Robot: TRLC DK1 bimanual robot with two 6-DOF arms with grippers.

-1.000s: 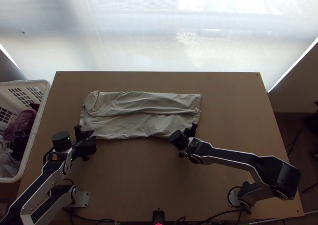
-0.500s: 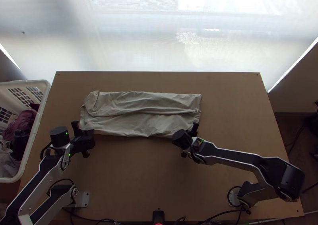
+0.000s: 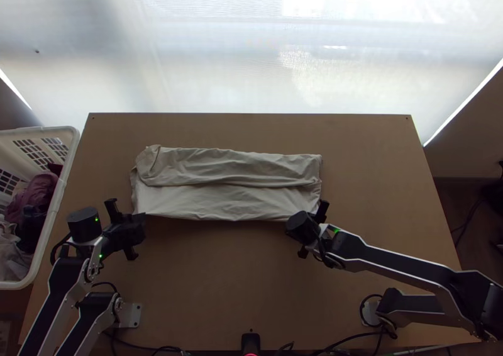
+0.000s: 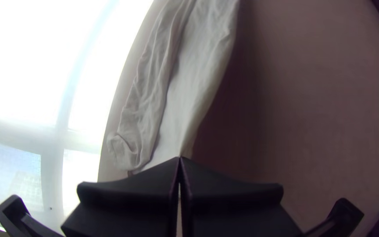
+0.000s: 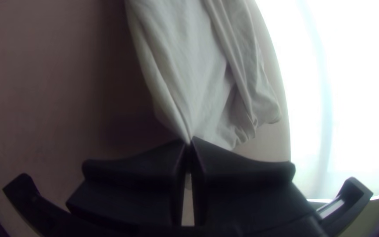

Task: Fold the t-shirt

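Observation:
The pale grey t-shirt [image 3: 232, 183] lies as a long folded strip across the table, a flap over its far half and its near edge raised between the grippers. At that edge's left corner is my left gripper [image 3: 139, 219]; in the left wrist view the left gripper [image 4: 180, 162] is shut on the cloth [image 4: 189, 92]. My right gripper [image 3: 316, 221] is at the right near corner. Seen from its wrist, the right gripper [image 5: 189, 142] is shut on a gathered corner of the cloth [image 5: 189, 79].
A white basket [image 3: 51, 211] with several garments stands beyond the table's left edge. Bare wood of the table [image 3: 220, 280] lies between the arms, and more at the right. A small black device [image 3: 250, 342] sits at the near edge.
The right gripper has moved right, and the left gripper slightly left. Between them the t-shirt's near edge has straightened, and its right end has shifted slightly right.

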